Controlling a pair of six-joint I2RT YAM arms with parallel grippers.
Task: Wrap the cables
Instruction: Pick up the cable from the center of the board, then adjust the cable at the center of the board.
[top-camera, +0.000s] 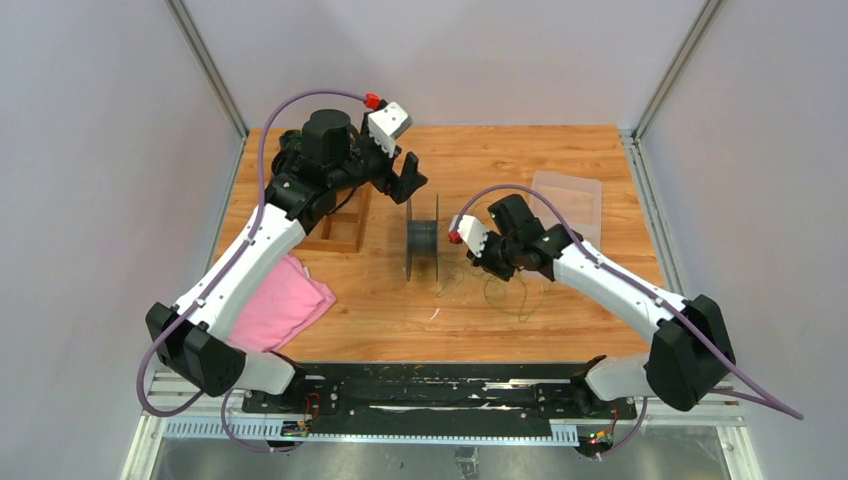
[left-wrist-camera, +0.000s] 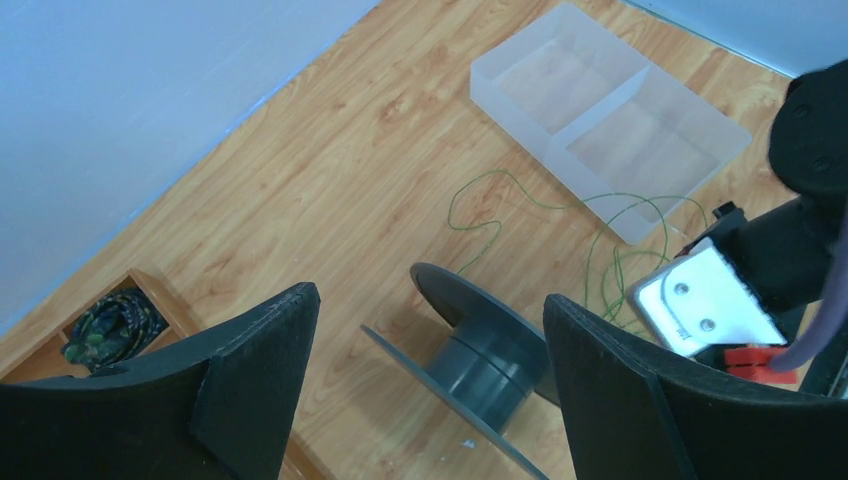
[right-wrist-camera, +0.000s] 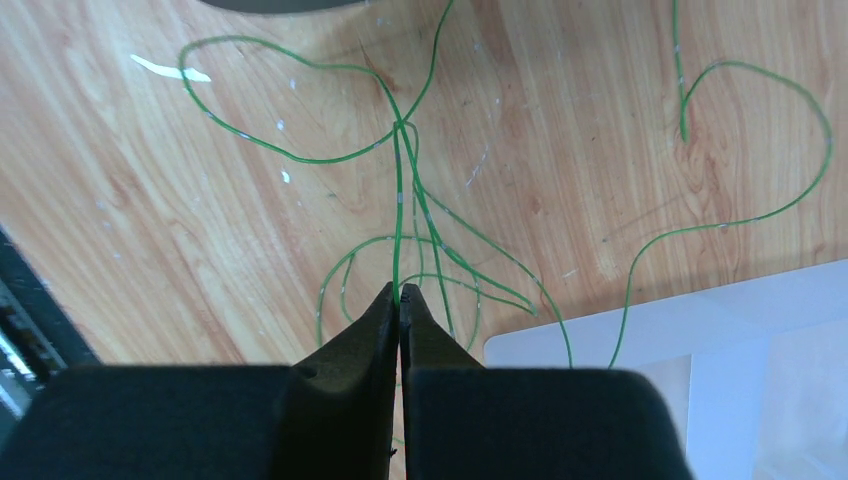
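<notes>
The right fingers (right-wrist-camera: 393, 312) are pressed shut, their dark wedge-shaped tips meeting in a thin seam. A strand of the cables (right-wrist-camera: 400, 200) runs straight out from between those tips, so they have it pinched. A little ahead of the tips, that strand reaches a crossing where several loops come together. From there the thread-thin green wire fans out in loose curls to both sides and back toward the fingers. It all lies slack on the tabletop (right-wrist-camera: 150, 230), which is warm orange wood grain flecked with small white specks.

On the right of the wrist view, close beside the fingers, one curl reaches the edge of a clear tray (right-wrist-camera: 700, 330). The tray is frosted plastic, rectangular, and split into two compartments.

The left fingers (top-camera: 408, 181) are spread wide with nothing between them, hovering above the tabletop. Below the gap between them stands a grey spool (left-wrist-camera: 490, 365), which has two thin round flanges on a short, thick core. The cables lie beyond the spool, well apart from these fingers. Off to the left fingers' outer side sits a shallow wooden box (left-wrist-camera: 160, 300) holding a dark coiled bundle. A soft, rumpled pink cloth (top-camera: 285, 305) lies under the left arm.
</notes>
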